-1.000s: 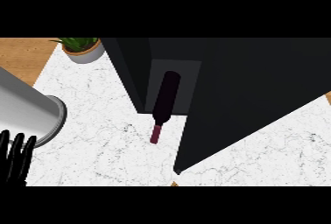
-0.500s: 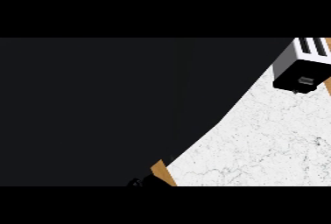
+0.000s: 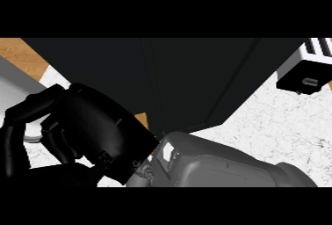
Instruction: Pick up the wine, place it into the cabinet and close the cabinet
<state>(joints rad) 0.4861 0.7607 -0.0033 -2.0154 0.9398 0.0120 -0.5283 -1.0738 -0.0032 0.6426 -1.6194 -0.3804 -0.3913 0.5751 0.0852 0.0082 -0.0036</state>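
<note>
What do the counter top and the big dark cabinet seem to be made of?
The counter top looks like white marble or a similar stone, given its fine grey veining. The cabinet looks like matte black painted board or metal: flat, without grain or shine; which one is unclear.

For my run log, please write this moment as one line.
right hand: low left, before cabinet | wine: not visible | toaster: upper right
</note>
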